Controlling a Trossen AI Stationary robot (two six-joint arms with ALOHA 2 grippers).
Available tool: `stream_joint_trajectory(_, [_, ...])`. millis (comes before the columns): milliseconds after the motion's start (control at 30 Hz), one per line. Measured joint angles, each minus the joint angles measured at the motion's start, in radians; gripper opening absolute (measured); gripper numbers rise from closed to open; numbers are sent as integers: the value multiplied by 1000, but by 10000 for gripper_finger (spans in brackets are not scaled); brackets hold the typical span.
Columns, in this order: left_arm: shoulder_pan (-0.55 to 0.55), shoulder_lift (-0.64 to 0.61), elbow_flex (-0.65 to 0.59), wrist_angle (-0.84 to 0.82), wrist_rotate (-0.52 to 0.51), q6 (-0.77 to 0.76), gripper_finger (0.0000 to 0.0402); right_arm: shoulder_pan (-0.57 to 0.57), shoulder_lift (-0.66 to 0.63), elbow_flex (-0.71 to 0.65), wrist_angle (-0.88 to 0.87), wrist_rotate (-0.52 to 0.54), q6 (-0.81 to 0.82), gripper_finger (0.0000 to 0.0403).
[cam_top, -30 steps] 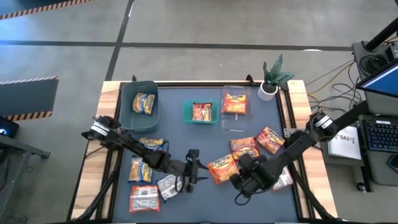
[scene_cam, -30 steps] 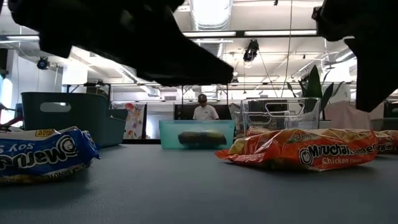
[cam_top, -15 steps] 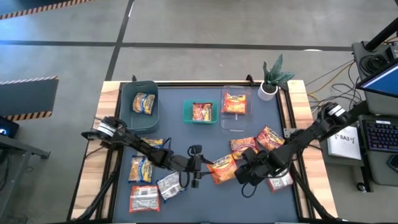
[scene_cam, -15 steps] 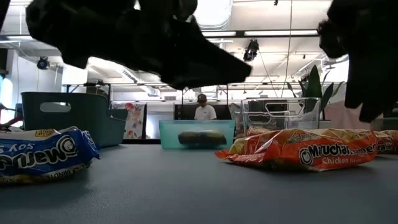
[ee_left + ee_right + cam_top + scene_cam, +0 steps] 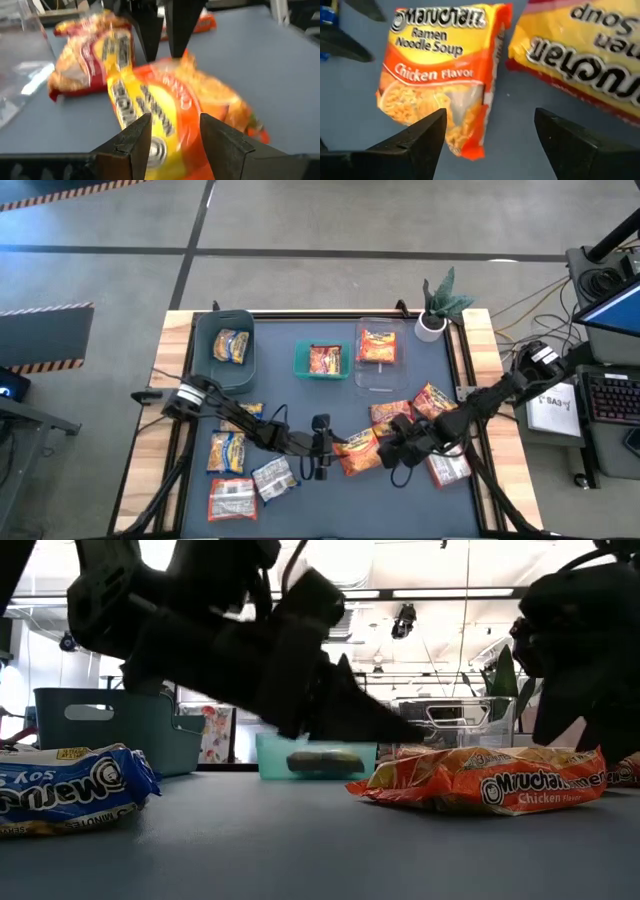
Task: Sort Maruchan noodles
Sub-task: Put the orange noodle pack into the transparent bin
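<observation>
From my station I see a grey concrete floor (image 5: 300, 220) crossed by dark lines around the wood-edged table (image 5: 176, 340), a desk with a keyboard (image 5: 612, 397) alongside, and long ceiling lights (image 5: 440, 594) over what looks like an open workshop where a person (image 5: 324, 718) sits.

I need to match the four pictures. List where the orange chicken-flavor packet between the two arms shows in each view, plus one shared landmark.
High view: the orange chicken-flavor packet lies low of centre, between the arms.
Low view: right of centre on the mat.
Left wrist view: centre, just ahead of that arm's jaws.
Right wrist view: upper left.
Shared landmark: the teal bin, also in the low view; neither wrist view shows it.
</observation>
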Motion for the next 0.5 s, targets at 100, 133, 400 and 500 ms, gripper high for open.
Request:
stream_joint_trajectory(100, [6, 24, 0, -22, 0, -11, 151, -20, 1, 0, 30, -9, -24, 294])
stream_joint_trajectory(133, [8, 27, 1, -28, 0, -19, 151, -26, 3, 0, 43, -14, -33, 294])
stream_joint_trajectory(400, [12, 33, -8, -76, -2, -48, 151, -45, 17, -4, 90, -22, -46, 295])
stream_joint_trajectory(500, [12, 33, -9, -96, -3, -51, 151, -47, 29, -8, 104, -23, -47, 295])
